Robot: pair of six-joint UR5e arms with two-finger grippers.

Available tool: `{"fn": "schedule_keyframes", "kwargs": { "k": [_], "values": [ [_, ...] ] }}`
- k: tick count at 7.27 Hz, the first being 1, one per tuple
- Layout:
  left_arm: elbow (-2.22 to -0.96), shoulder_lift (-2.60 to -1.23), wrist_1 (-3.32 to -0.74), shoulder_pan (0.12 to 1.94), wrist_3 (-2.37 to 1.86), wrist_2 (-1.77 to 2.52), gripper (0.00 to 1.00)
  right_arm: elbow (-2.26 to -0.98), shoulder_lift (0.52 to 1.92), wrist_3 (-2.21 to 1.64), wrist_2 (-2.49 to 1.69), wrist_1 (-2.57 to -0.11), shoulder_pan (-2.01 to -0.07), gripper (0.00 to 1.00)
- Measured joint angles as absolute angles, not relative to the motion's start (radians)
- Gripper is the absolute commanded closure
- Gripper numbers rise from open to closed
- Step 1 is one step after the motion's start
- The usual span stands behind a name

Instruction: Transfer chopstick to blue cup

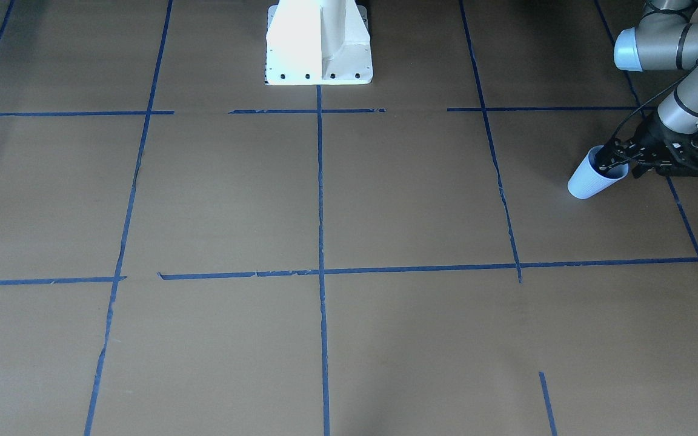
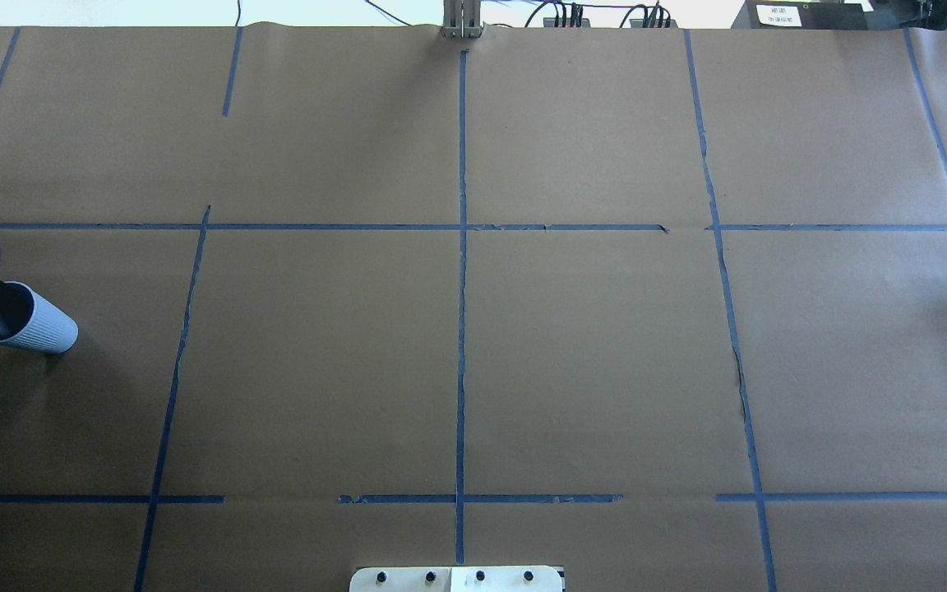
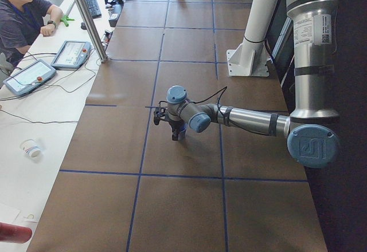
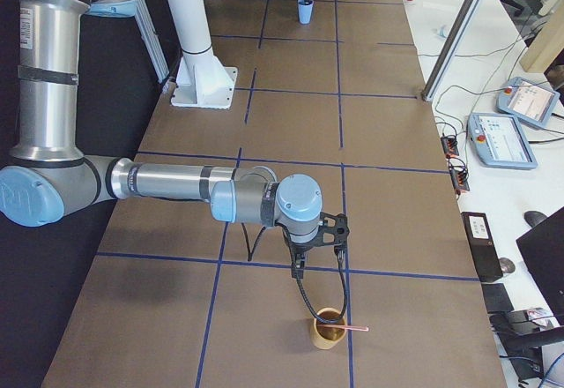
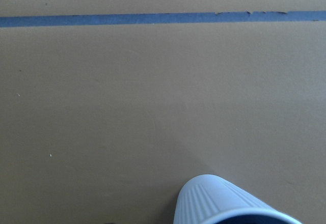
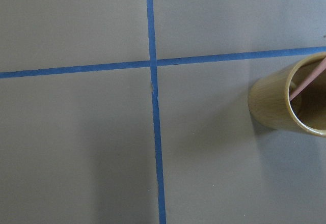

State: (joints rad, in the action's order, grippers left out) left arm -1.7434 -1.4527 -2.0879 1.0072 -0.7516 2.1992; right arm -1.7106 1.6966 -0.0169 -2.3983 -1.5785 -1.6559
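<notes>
The pale-blue ribbed blue cup (image 1: 591,178) is at the table's far left end and also shows in the overhead view (image 2: 34,325) and the left wrist view (image 5: 224,203). My left gripper (image 1: 608,162) is closing over its rim, one finger inside and one outside. A pinkish-red chopstick (image 4: 351,327) leans out of a tan wooden cup (image 4: 326,331) at the opposite end; both show in the right wrist view, chopstick (image 6: 308,79) and wooden cup (image 6: 277,102). My right gripper (image 4: 298,272) hovers just beside and above the wooden cup; it is open.
The white robot base (image 1: 319,45) stands at the middle of the robot's side of the table. Blue tape lines (image 2: 461,329) cross the brown paper cover. An operator (image 3: 23,17) and teach pendants (image 3: 71,54) are on the side bench.
</notes>
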Motion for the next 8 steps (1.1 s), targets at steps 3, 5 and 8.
{"fn": "schedule_keyframes", "kwargs": {
  "k": [3,5,8],
  "values": [
    [-1.79,-1.43,-2.075,1.02,-0.755,2.283,1.0,-1.713,1.697,-0.017,-2.402,-1.578,-1.659,0.0],
    [-1.921,-1.418,-1.93,1.054,-0.756,2.335,1.0,-1.714,1.696,-0.017,-2.403,-1.578,-1.66,0.0],
    [-2.093,-1.631,-1.541,1.042,-0.857,2.347,1.0,-1.714,1.695,-0.018,-2.403,-1.578,-1.66,0.0]
  ]
}}
